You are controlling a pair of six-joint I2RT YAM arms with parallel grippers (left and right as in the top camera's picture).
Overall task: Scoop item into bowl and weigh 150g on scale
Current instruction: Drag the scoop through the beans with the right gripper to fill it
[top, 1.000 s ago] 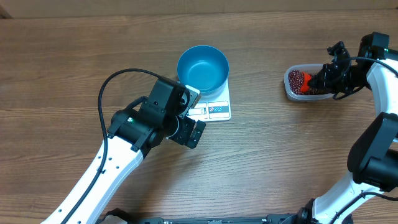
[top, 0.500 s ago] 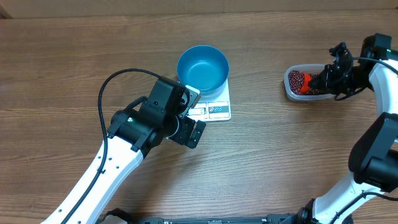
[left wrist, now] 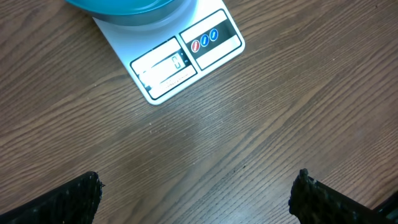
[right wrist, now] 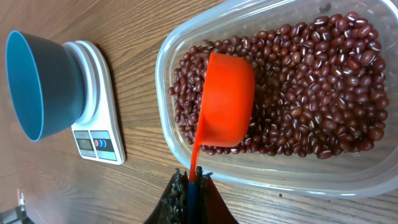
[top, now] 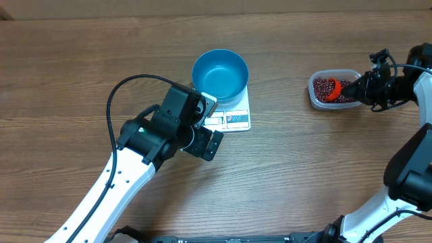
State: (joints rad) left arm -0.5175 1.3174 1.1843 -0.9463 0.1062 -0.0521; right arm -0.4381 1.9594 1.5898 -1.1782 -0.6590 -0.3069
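At the lower left of the overhead frame the left arm (top: 125,172) is reaching up across the wooden table (top: 61,61) toward the centre. The left gripper (left wrist: 198,180) is hanging over bare wood just below and left of the scale (top: 233,119), its two black fingers (left wrist: 74,196) standing wide apart, one in each bottom corner of the wrist view, and gripping nothing. In that view the scale's display window and its panel of red and blue buttons are showing near the top centre, the display carrying a mark too small to read. Just above centre in the overhead frame the bowl (top: 220,73) is sitting on the scale, covering its upper part and leaving its lower front with the panel in sight. Well to the right, at the upper right, a clear plastic tub (top: 312,96) is resting on the table, apart from the scale, and the beans (right wrist: 311,93) are lying inside it, covering its floor. An orange scoop (right wrist: 227,102) is lying in the tub with its cup among the beans and its rounded outside turned to the right wrist camera, so whether it is carrying any beans is impossible to tell. Its thin handle is running down to the bottom centre of that view, where the right gripper (right wrist: 189,186) is pinching it tight. The right arm (top: 412,162) is curving up along the right edge of the overhead frame.
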